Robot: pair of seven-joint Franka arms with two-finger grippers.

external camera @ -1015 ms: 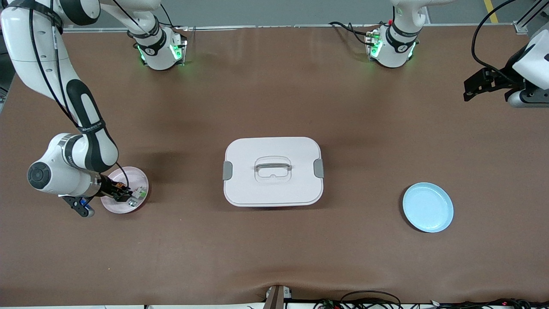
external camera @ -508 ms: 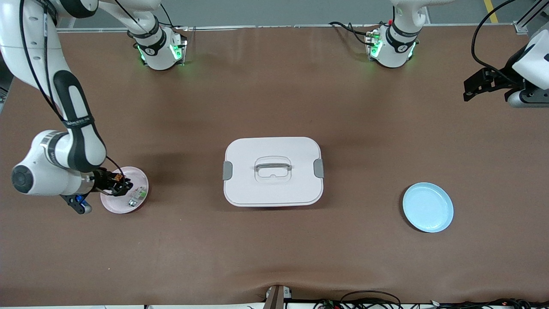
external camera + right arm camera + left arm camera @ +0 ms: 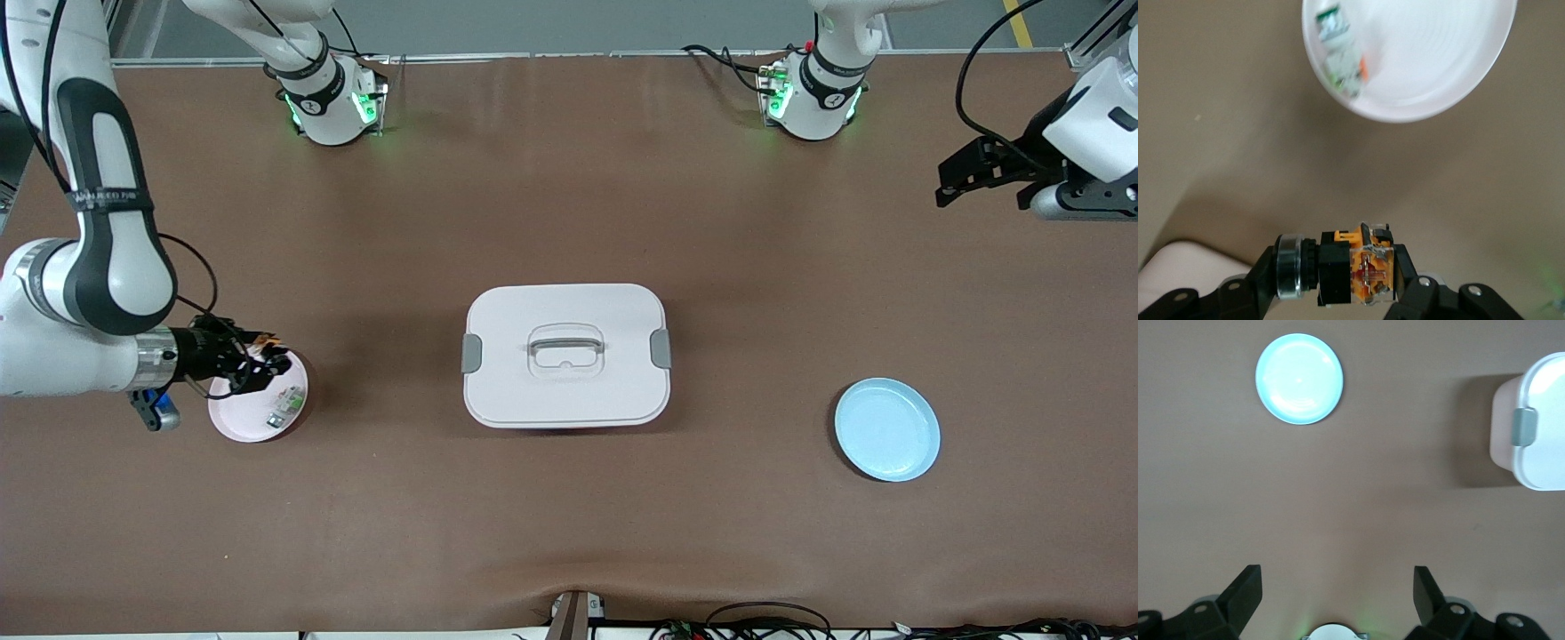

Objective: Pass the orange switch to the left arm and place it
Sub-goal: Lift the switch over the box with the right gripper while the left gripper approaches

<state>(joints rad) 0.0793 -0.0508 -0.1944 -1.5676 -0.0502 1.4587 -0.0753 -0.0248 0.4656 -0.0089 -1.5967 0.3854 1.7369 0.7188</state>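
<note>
Gripped between the closed fingers of the right gripper (image 3: pixel 267 363), the small black cylindrical orange switch (image 3: pixel 1348 269) is held above the rim of the round pink plate (image 3: pixel 233 423), where a white-and-green component (image 3: pixel 283 410) lies. Rigid, light and smooth-sided, it is judged best pinched across its body. The left gripper (image 3: pixel 1337 593), empty with fingers spread, waits over bare table between the left arm's base and the round blue plate (image 3: pixel 886 429); the white latched plastic box (image 3: pixel 566 356) stands mid-table.

A brown matte tabletop (image 3: pixel 569 204) fills nearly the whole frame under even light with soft shadows, a grey floor strip (image 3: pixel 569 22) runs along the top edge with a yellow line (image 3: pixel 1016 22) at upper right, and tangled cables (image 3: pixel 800 622) hang along the bottom edge.
</note>
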